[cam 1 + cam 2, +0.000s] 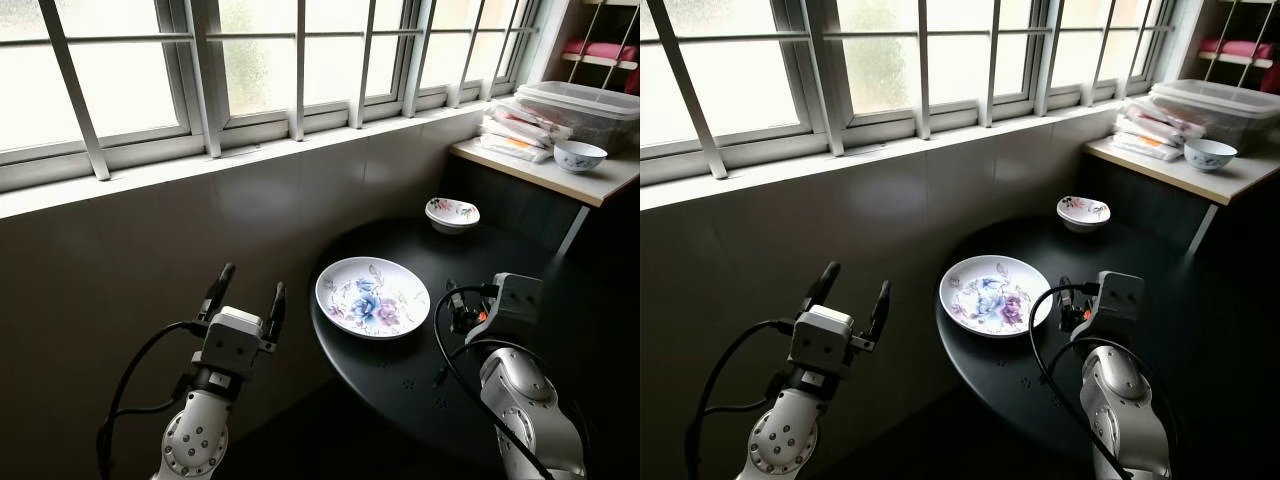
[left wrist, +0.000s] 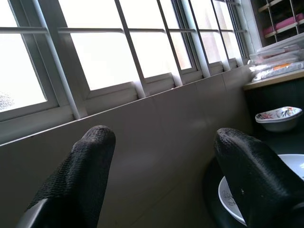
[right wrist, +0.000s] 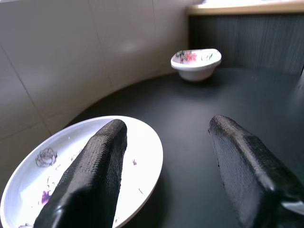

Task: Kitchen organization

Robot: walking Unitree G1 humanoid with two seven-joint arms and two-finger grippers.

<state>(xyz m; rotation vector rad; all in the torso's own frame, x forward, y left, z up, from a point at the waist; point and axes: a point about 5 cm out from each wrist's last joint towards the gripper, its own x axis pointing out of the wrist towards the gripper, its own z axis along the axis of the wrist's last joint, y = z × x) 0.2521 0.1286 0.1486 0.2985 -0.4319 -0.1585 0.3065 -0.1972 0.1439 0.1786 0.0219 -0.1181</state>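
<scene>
Progress on the kitchen tidying is judged to be at an early stage, since nothing is held and no dish appears to have been gathered. Places are given relative to the round black table [image 1: 560, 330]. A flowered plate [image 1: 372, 296] is seen lying flat near the table's edge on the window side. A small flowered bowl [image 1: 452, 213] is set at the table's far edge, well apart from the plate. Beyond the table, a wooden shelf [image 1: 590, 182] is seen carrying a blue-patterned bowl [image 1: 579, 155], stacked packets [image 1: 520, 132] and a clear storage box [image 1: 590, 108].

The right gripper [image 3: 166, 166] is held over the table just beside the plate, with its fingers [image 3: 90, 175] spread apart and empty, both of them clear of the plate's rim. The left gripper [image 1: 246, 297] is raised off the table's edge toward the tiled wall [image 1: 120, 290], likewise spread and empty.

Still to be done, it would seem: the plate is to be grasped, and both table dishes put away, perhaps on the shelf.
</scene>
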